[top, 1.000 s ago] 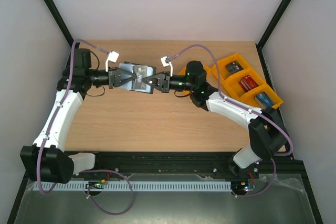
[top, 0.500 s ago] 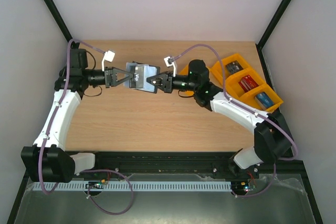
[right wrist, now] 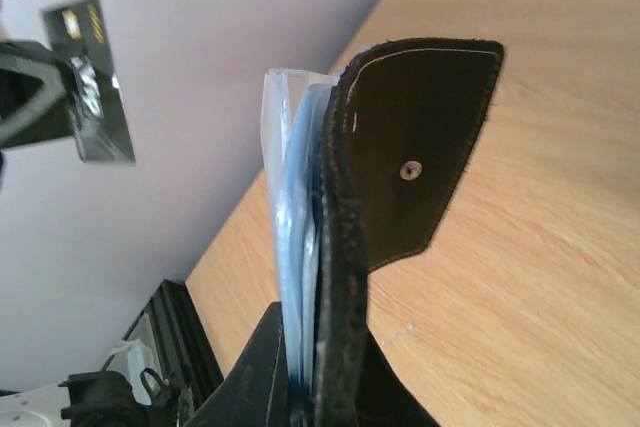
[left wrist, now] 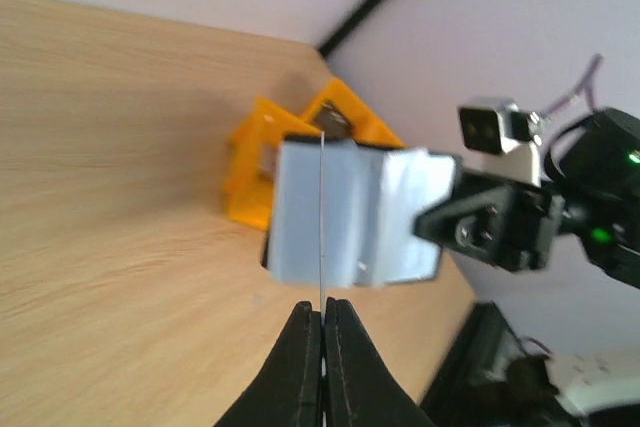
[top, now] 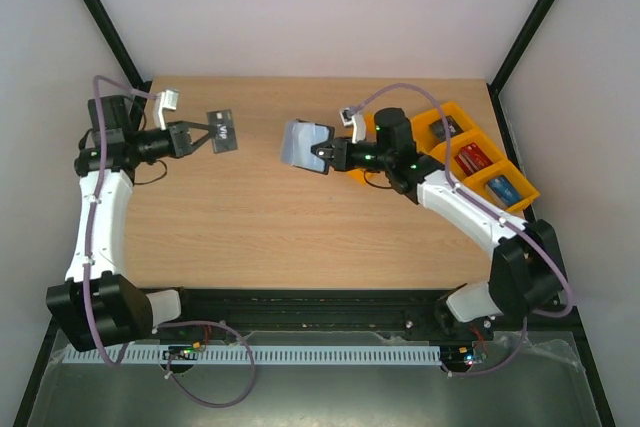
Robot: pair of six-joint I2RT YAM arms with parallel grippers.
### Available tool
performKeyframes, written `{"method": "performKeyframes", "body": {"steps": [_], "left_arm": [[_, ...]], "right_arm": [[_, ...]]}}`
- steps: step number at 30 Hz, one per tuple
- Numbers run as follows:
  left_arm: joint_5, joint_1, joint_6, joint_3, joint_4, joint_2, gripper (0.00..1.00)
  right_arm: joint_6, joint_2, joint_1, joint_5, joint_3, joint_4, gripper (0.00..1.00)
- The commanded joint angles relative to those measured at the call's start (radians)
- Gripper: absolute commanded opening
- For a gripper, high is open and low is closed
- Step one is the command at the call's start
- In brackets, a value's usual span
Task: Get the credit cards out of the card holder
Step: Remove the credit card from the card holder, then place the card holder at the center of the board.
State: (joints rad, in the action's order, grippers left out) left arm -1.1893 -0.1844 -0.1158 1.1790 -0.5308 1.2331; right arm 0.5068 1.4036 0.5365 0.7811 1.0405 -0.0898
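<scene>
Holding a dark card by one end, the left pincer is squeezed fully shut on it. Its own camera sees the card edge-on, a hair-thin line rising from between the fingertips. Gripping only the end leaves most of the card free, which suits sliding it straight out of a tight sleeve. The card hangs in the air over the far left of the table, well apart from the card holder. The right pincer has clamped down on the holder and keeps it raised near the middle of the table. That pincer bites one edge of the black cover, away from the mouths of the clear pockets, and the sleeves are pinched together with the cover and face the other arm. The closing tab hangs loose, so the holder is unfastened. The split looks deliberate: one arm acts as a vice while the other pulls. Along the right edge sit the orange trays, with a red card in the middle compartment, a dark one beyond it and a blue one nearer. Those are probably cards already removed, so the held card likely belongs there too. Whether any card remains in the pockets cannot be told.
</scene>
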Motion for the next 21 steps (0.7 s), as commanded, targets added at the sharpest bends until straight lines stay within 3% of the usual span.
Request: {"method": "performKeyframes", "body": {"steps": [1,6,11,12,14,15,18,21], "left_arm": [[0.165,-0.060,0.078,0.046,-0.064,-0.010,0.02],[0.170,-0.061,0.056,0.032,-0.047,-0.022,0.02],[0.176,-0.062,0.055,0.021,-0.045,-0.028,0.02],[0.174,-0.062,0.050,0.015,-0.038,-0.028,0.02],[0.162,-0.063,0.030,0.001,-0.021,-0.027,0.02],[0.152,-0.062,0.015,-0.007,-0.010,-0.026,0.02],[0.117,-0.060,-0.046,-0.033,0.031,-0.027,0.02],[0.085,-0.053,-0.105,-0.050,0.072,-0.027,0.02]], "right_arm": [[0.047,0.092,0.057,-0.047,0.045,0.067,0.02],[0.166,0.299,0.217,0.071,0.149,-0.106,0.02],[0.401,0.440,0.261,0.172,0.143,-0.388,0.02],[0.423,0.462,0.260,0.171,0.139,-0.394,0.02],[0.367,0.498,0.259,0.129,0.158,-0.254,0.05],[0.312,0.512,0.257,0.090,0.175,-0.143,0.13],[0.206,0.522,0.219,-0.099,0.195,0.155,0.50],[0.197,0.409,0.151,-0.328,0.125,0.248,0.74]]}}
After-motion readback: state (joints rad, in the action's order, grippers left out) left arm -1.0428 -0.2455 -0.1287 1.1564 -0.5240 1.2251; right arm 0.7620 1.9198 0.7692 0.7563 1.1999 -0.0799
